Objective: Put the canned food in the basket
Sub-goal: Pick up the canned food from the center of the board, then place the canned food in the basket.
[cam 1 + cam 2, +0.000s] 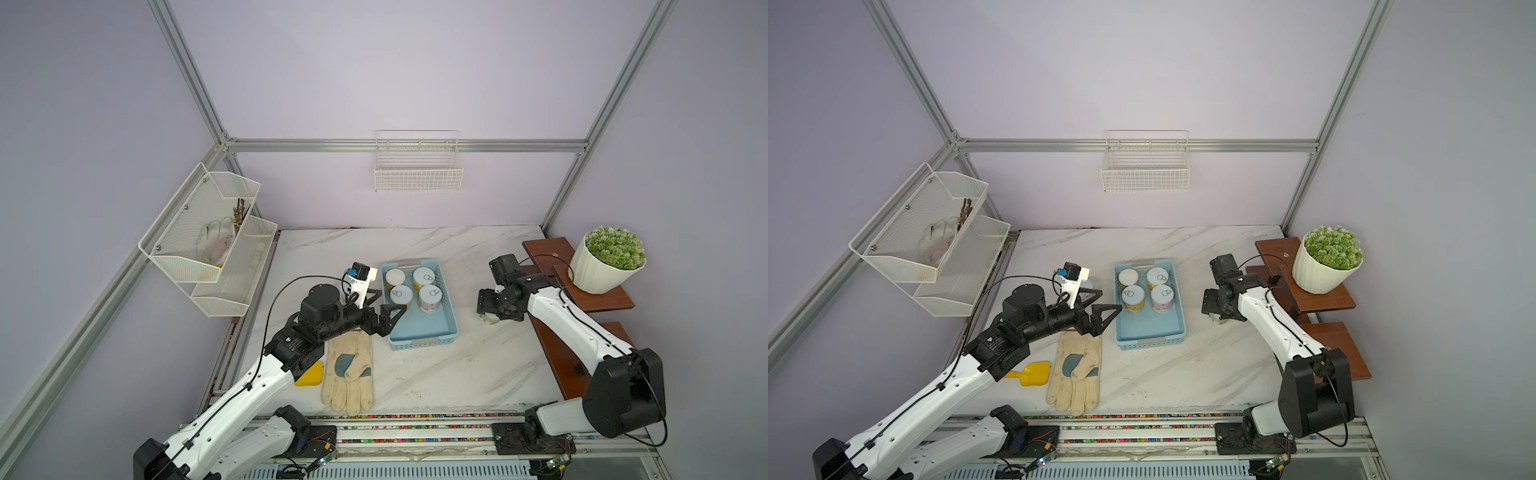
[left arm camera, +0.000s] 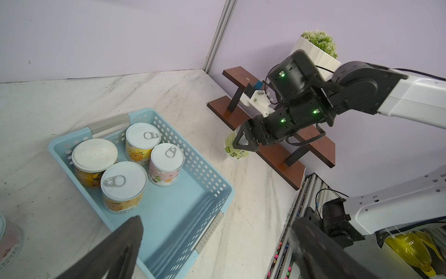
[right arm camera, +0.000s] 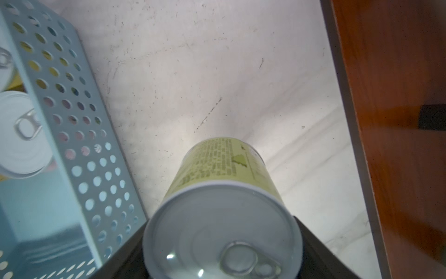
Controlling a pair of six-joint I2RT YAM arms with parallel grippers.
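The basket (image 1: 424, 328) is a light blue perforated tray in the middle of the marble table, also seen in the left wrist view (image 2: 173, 212). Several cans (image 1: 401, 294) with white tops stand upright in its far half (image 2: 123, 180). To its right, my right gripper (image 1: 488, 309) is shut on a green-labelled can (image 3: 222, 169), one finger on each side (image 2: 237, 147); the can is held above the table. My left gripper (image 1: 388, 305) hangs open and empty over the basket's left rim (image 2: 217, 244). A pink-labelled can (image 2: 9, 239) stands on the table left of the basket.
A work glove (image 1: 349, 370) and a yellow scoop (image 1: 309, 374) lie near the front left. A stepped wooden shelf (image 1: 582, 299) with a potted plant (image 1: 602, 266) lines the right edge, close behind the right gripper. A white mesh rack (image 1: 208, 245) and a wire basket (image 1: 417, 166) hang on the walls.
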